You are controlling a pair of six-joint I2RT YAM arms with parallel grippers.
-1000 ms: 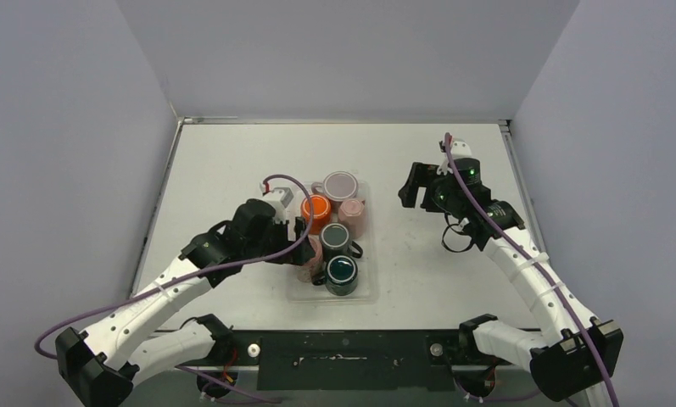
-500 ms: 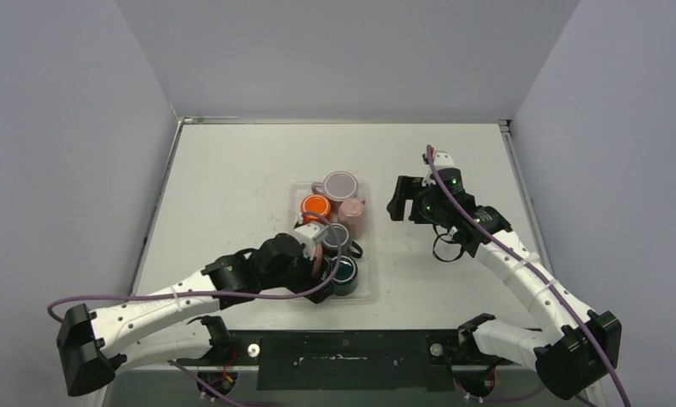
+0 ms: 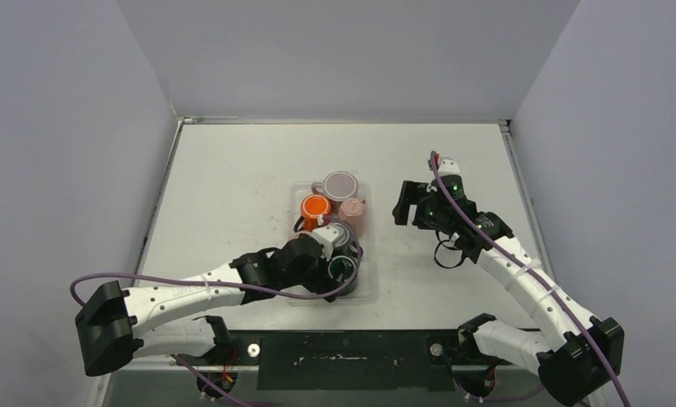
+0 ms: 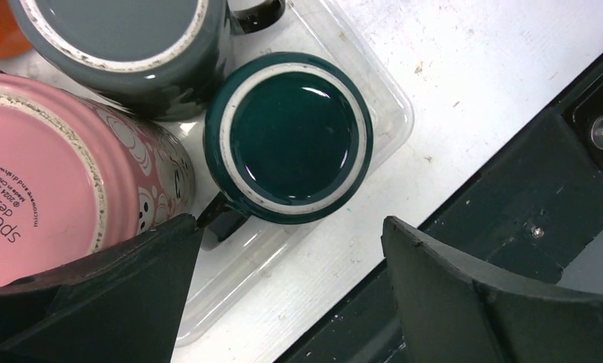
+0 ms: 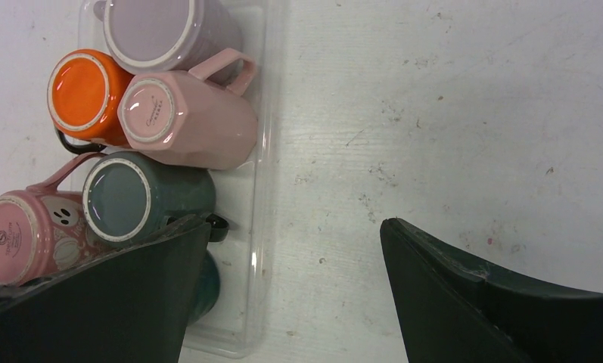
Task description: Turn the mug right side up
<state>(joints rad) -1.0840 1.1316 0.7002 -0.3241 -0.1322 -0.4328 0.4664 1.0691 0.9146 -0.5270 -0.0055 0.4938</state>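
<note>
The left arm has swung from the left side of the tray [image 4: 385, 113] round to its near end. The left tool [image 4: 292, 224] now hangs above the dark green mug [image 4: 294, 136], released, with its fingers [image 4: 109, 295] spread wide and nothing between them. That mug stands bottom up in the near right corner of the tray, touching the grey mug [image 4: 124, 38] behind it and just beside the patterned pink mug [image 4: 48, 174] on its left. The move looks like lining up for a grasp, so the green mug is probably the one to be turned. Nothing is gripped yet, and every mug in the tray is still upside down.

The right tool [image 5: 294, 227] has drifted a little nearer and toward the tray. It hovers over bare tabletop [image 5: 449, 113] to the right of the tray, also released and empty.

In the overhead view the left tool covers most of the patterned pink mug but leaves most of the green one in view. From the left wrist, the green mug's handle [image 4: 221, 219] is partly tucked under the left finger, and its rim and inside cannot be seen. From the right wrist, that mug is mostly behind a finger.
</note>
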